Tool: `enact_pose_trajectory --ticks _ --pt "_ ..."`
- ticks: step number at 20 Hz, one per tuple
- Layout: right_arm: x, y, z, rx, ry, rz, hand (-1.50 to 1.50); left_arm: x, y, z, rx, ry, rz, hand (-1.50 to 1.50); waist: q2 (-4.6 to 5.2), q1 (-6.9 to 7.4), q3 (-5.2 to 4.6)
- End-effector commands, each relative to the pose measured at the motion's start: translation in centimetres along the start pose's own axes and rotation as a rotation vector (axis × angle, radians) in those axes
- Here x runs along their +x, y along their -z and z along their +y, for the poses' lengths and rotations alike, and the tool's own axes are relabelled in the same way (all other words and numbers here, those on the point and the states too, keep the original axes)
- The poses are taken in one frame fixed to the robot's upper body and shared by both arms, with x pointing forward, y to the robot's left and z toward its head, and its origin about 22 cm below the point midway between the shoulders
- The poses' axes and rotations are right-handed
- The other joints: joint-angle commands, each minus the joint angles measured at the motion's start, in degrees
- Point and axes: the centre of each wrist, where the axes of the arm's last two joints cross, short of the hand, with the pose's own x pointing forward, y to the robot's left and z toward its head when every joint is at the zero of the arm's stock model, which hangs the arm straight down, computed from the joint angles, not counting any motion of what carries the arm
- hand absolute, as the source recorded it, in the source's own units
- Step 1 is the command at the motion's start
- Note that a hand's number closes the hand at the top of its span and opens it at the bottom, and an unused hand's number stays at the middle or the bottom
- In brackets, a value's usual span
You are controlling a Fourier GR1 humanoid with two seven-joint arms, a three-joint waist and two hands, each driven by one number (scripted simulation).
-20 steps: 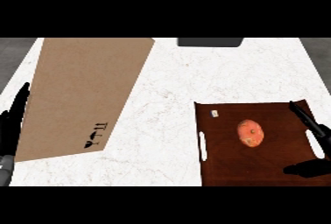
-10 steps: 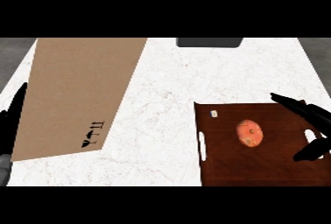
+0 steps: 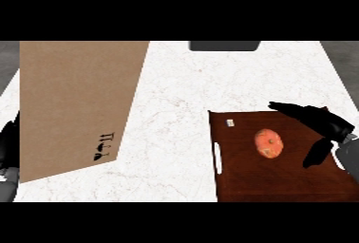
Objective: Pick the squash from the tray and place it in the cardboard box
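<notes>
Head view puts the squash [image 3: 269, 144] lying on the dark brown tray [image 3: 238, 182], near its middle, with nothing touching it. My right hand [image 3: 324, 122] hovers just beside it on the right. Its fingers [image 3: 288, 107] are spread open and hold nothing: they stretch over the tray's far edge, and the thumb hangs near the squash's right side.

To take it well, I judge I should shift left until the squash sits between fingers and thumb, come down, then close evenly round its middle. It is rounded and may roll if one side meets it first.

The cardboard box [image 3: 70, 104] lies well apart at the left, across the bare white marbled worktop [image 3: 175, 95]. From above it shows one flat brown face with black marks near its lower corner, so I cannot tell its depth. My left hand [image 3: 8, 140] rests open at the left edge beside the box. A dark object [image 3: 224, 45] sits at the worktop's far edge.
</notes>
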Motion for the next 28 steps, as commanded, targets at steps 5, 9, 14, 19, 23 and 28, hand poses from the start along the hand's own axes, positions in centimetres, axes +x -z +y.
enact_pose_trajectory --ticks 5,9,14,19,23,28 --pt "0.3 2.0 2.1 0.044 -0.047 0.025 -1.50 -1.1 0.3 1.4 -0.005 -0.014 0.006 0.00 0.13 -0.23 -0.13" --pt "3.0 2.6 3.5 0.037 -0.033 0.018 -1.50 -0.1 0.9 0.2 -0.014 -0.013 0.017 0.00 -0.02 -0.68 -0.15" --pt "2.6 2.6 2.7 0.043 -0.010 -0.018 -1.50 -1.7 0.1 0.1 -0.010 -0.016 0.025 0.00 0.04 -0.50 -0.14" --pt "3.6 2.7 0.7 0.055 0.007 -0.109 -1.50 1.0 0.0 0.6 -0.030 -0.023 0.010 0.00 0.00 -0.39 -0.13" --pt "4.2 1.9 2.4 0.050 0.001 -0.134 -1.50 -1.9 0.8 -0.8 -0.007 0.001 0.005 0.00 0.05 -0.65 -0.15" --pt "4.6 0.9 3.7 0.124 -0.071 -0.040 -1.50 1.3 0.4 -0.3 -0.017 -0.028 0.021 0.00 -0.04 -0.65 -0.13"
